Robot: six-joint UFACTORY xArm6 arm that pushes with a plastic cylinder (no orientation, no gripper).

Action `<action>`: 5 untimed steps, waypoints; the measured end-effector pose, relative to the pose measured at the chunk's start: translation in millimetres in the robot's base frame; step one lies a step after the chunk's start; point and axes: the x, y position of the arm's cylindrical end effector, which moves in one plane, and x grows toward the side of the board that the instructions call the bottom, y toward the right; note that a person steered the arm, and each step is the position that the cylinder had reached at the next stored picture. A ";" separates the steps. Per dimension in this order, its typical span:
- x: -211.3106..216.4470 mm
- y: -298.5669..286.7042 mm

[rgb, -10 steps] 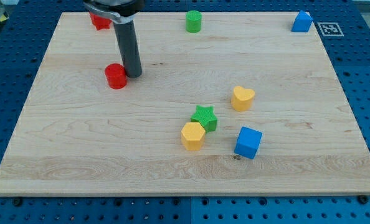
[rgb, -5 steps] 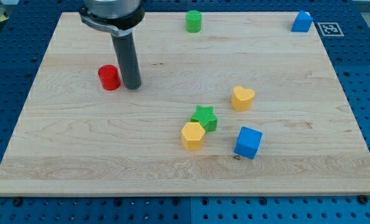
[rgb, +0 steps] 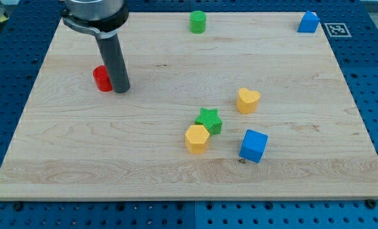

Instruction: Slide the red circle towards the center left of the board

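Task item: the red circle lies on the left part of the board, somewhat above the board's vertical middle and well in from the left edge. The rod partly covers its right side.

Tool: the arm carries no pincer, so there is no open or closed state to report; it ends in a dark rod. The tip sits on the board at the red circle's right side, touching or all but touching it; the contact line is hidden behind the rod, so it cannot be confirmed.

Progress, as a judgement: the circle is in the left third of the board, and the tip stands on the correct side for a leftward push. The block appears short of the centre left position; some travel toward the view's left, and a little toward the view's bottom, looks to be outstanding. The task is assessed as well advanced but not finished.

Other items, none in the path to the left:
- green cylinder at the view's top, centre
- blue block at the top right corner, shape not clear
- yellow heart right of centre
- green star touching the yellow hexagon below it
- blue cube just right of that pair

No obstruction noted between the red circle and the left edge
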 end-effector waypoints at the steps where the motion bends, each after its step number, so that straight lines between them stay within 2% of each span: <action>1: 9.1 1.4; 3: 41.0 11.0; 5: 46.9 11.7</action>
